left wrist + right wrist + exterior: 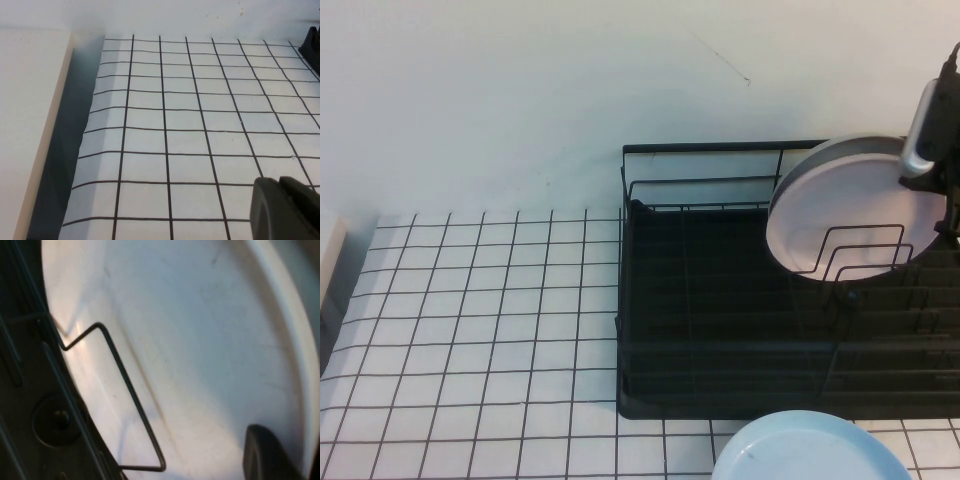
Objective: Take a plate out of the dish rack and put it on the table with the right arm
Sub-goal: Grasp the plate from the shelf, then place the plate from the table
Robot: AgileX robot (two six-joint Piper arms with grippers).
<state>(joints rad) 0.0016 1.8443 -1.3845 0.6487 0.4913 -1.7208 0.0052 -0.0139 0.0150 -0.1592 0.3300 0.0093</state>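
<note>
The right gripper (945,200) is seen at the right edge of the pink plate (850,215), at the far right of the dish rack (720,320). Whether its fingers are clamped on the rim cannot be told; only one dark finger (270,455) is shown against the plate's face. The plate is stood on edge between the upright wire dividers (865,255), not yet lifted out. The lift and the placing on the gridded table (470,330) are judged to remain. The left gripper (285,210) is held low over the table at the left; its state cannot be told.
</note>
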